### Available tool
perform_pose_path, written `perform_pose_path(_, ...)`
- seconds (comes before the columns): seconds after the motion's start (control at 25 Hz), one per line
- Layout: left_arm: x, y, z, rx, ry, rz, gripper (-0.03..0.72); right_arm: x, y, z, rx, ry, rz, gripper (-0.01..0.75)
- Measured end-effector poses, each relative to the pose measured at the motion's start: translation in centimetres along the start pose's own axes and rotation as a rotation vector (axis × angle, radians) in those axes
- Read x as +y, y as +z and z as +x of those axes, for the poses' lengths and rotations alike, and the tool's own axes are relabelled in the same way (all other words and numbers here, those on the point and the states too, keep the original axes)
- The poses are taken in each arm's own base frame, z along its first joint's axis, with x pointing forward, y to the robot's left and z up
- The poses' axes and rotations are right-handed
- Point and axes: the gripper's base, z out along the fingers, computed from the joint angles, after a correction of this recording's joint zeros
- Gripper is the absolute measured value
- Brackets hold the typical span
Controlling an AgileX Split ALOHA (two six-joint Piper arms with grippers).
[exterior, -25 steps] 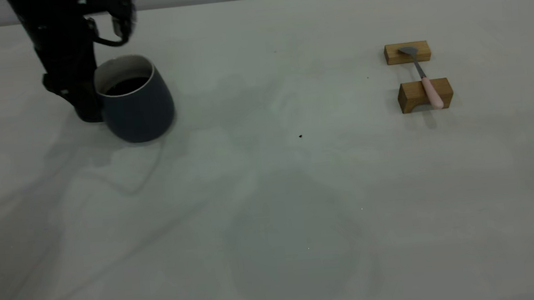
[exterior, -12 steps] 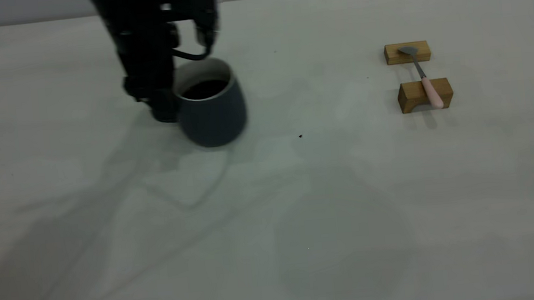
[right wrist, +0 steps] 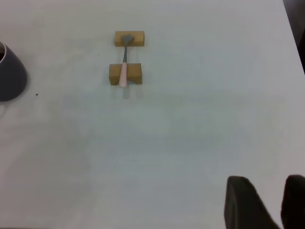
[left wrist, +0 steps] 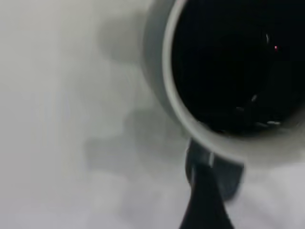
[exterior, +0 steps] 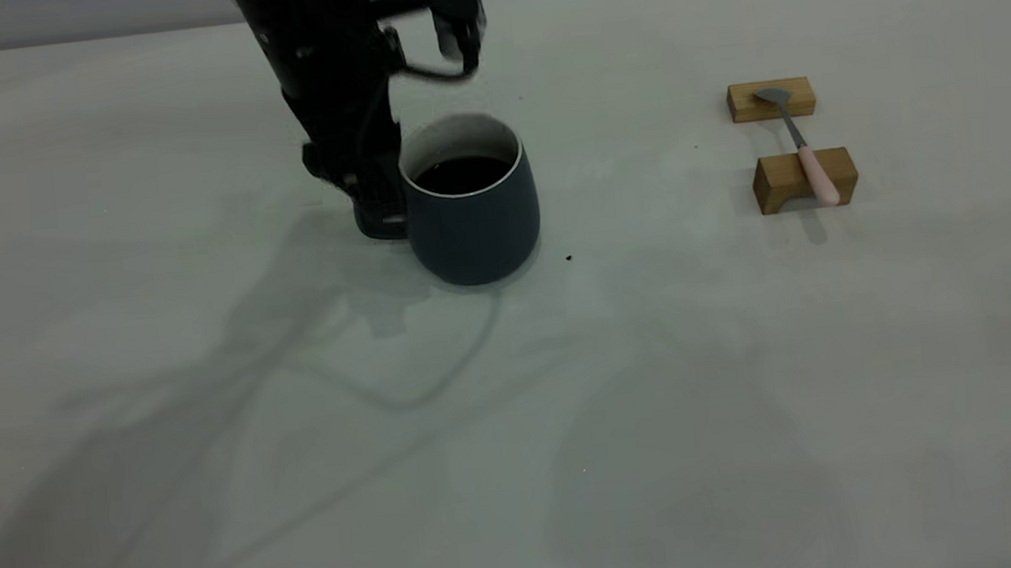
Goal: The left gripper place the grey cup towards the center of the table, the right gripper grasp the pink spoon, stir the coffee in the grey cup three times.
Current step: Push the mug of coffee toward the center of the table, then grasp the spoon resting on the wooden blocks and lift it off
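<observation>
The grey cup (exterior: pixel 473 223) stands upright near the middle of the table (exterior: pixel 664 417), with dark coffee (exterior: pixel 462 175) inside. My left gripper (exterior: pixel 376 213) comes down at the cup's left side and is open beside its handle, which the arm hides in the exterior view. In the left wrist view one black finger (left wrist: pixel 204 202) lies against the handle below the cup's white rim (left wrist: pixel 167 71). The pink spoon (exterior: pixel 816 173) lies across two wooden blocks at the right. My right gripper (right wrist: pixel 279 202) hangs open, far from the spoon (right wrist: pixel 123 74), and holds nothing.
The spoon's metal bowl rests on the far wooden block (exterior: pixel 771 100) and its pink handle on the near block (exterior: pixel 780 182). A tiny dark speck (exterior: pixel 568 257) lies just right of the cup. The left arm's cable loops above the cup.
My left gripper has pushed the cup from the table's far left to near the middle, and the cup now sits upright. The spoon and blocks have not moved.
</observation>
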Motion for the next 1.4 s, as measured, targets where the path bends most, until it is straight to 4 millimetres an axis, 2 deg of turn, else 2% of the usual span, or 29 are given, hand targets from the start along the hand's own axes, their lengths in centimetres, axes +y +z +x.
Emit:
perform_pose_path(0.08,0.2,-2.9,0.2,-0.011,-0.068,-0.011,0.603,0.0,0.0,0.0,0.000,0.000,0.000,0.237)
perform_pose_path(0.16,0.2,-6.6,0.7,-0.021,-0.176,-0.018,0.606,0.0,0.0,0.0,0.000,0.000,0.000,0.237)
perform_pose_path(0.32,-1.6,-13.7,2.1,0.012,-0.382,0.027,0.580,0.0,0.0,0.0,0.000,0.000,0.000,0.237)
perform_pose_path(0.4,-3.0,-16.7,2.6,0.041,-0.468,0.059,0.559,0.0,0.0,0.0,0.000,0.000,0.000,0.237)
perform_pose_path(0.64,-5.3,-24.2,3.4,-0.079,-0.684,-0.084,0.506,0.0,0.0,0.0,0.001,0.000,0.000,0.237)
perform_pose_path(0.88,-8.9,-29.4,5.4,-0.170,-0.844,-0.189,0.490,0.0,0.0,0.0,0.001,0.000,0.000,0.237)
perform_pose_path(0.96,-10.7,-30.9,6.3,-0.204,-0.861,-0.210,0.490,0.0,0.0,0.0,0.001,0.000,0.000,0.237)
perform_pose_path(1.04,-13.2,-32.1,7.7,-0.236,-0.865,-0.225,0.490,0.0,0.0,0.0,0.001,0.000,0.000,0.237)
perform_pose_path(1.2,-19.5,-32.3,11.3,-0.270,-0.896,-0.236,0.490,0.0,0.0,0.0,0.001,0.000,0.000,0.237)
perform_pose_path(1.4,-26.3,-30.8,16.4,-0.338,-0.997,-0.286,0.490,0.0,0.0,0.0,0.001,0.000,0.000,0.237)
